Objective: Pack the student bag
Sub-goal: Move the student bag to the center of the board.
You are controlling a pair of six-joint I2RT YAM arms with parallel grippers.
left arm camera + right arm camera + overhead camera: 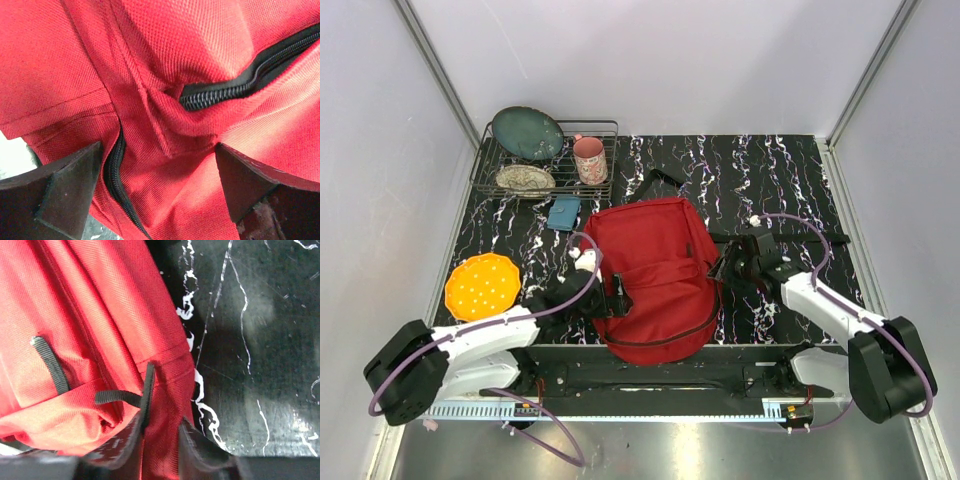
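Right jaws pinch one student bag (655,275); left jaws gape.

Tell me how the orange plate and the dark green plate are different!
The orange plate lies flat on the table, while the dark green plate rests tilted in the wire rack. The orange plate has a bumpy, many-sided rim and pale dots. The dark green plate has a smooth round rim. Both are plates, and both sit left of the student bag.
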